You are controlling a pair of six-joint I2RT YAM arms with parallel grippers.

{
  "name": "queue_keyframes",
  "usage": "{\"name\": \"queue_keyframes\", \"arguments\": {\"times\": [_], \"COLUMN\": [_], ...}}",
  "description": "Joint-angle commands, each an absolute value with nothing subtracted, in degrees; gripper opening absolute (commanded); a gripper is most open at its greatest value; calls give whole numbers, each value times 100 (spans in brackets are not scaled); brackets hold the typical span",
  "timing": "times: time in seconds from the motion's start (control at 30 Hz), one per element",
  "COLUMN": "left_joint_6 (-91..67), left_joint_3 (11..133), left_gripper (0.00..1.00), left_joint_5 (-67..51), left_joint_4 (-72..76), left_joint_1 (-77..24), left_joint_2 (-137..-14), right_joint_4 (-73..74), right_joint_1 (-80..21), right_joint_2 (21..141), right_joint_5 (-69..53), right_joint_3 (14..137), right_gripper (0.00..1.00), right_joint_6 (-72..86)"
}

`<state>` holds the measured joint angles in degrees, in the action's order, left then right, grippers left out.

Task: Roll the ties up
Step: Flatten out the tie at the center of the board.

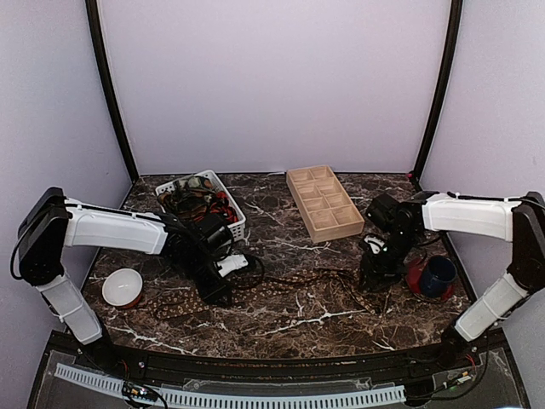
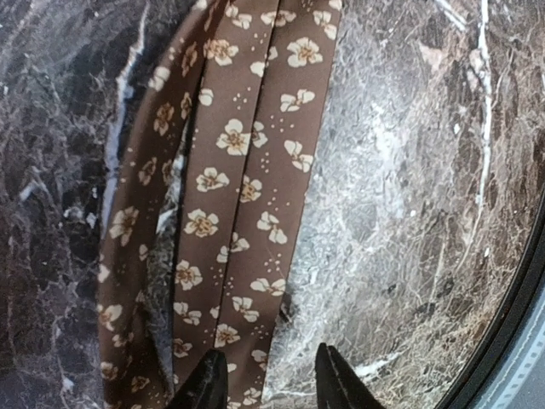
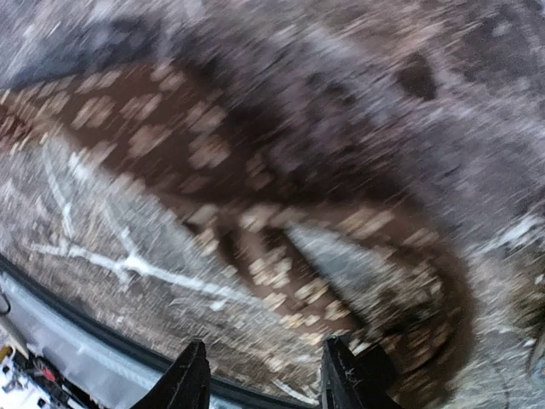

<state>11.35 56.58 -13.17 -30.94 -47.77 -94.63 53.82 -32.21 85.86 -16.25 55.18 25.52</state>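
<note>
L gripper [image 2: 272, 385] jaws apart over brown tie [image 2: 243, 170], flat along table [image 2: 409, 170] near edge; R gripper [image 3: 264, 375] apart too, view blurry.

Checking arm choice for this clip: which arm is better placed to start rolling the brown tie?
Probably the left. The left gripper stands open over the folded brown tie; the right gripper has the tie ahead of it, and its view is blurred.
</note>
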Motion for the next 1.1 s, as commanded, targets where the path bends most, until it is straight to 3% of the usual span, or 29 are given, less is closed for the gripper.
{"name": "queue_keyframes", "arguments": {"times": [0.0, 0.3, 0.4, 0.53, 0.7, 0.83, 0.93, 1.07], "left_joint_6": [1315, 1443, 1397, 1300, 1158, 945, 813, 715], "left_joint_3": [5731, 5693, 5649, 5596, 5791, 6008, 6309, 6799], "left_gripper": [35, 31, 31, 31, 41, 55, 64, 69], "left_joint_5": [-1204, -1061, -1055, -1148, -1910, -2489, -2437, -2129], "left_joint_4": [-3218, -3370, -3353, -3270, -2779, -2059, -1715, -1710], "left_joint_1": [-4808, -4799, -4794, -4790, -4794, -4904, -5073, -5212], "left_joint_2": [-9623, -9872, -9843, -9736, -9279, -9084, -9359, -10085], "right_joint_4": [5046, 5282, 5486, 5454, 5040, 4628, 4460, 4403], "right_joint_1": [-2629, -1950, -1898, -1953, -2535, -2871, -3000, -3237], "right_joint_2": [8914, 10424, 10414, 9734, 8685, 8315, 8214, 8166], "right_joint_5": [-1113, -201, 4, -920, -1784, -2037, -2106, -2067], "right_joint_3": [5711, 7195, 7650, 7544, 6389, 5669, 5423, 5133], "right_gripper": [45, 43, 43, 43, 44, 45, 45, 48], "right_joint_6": [2250, 1473, 1440, 1459, 1774, 2106, 2277, 2362]}}
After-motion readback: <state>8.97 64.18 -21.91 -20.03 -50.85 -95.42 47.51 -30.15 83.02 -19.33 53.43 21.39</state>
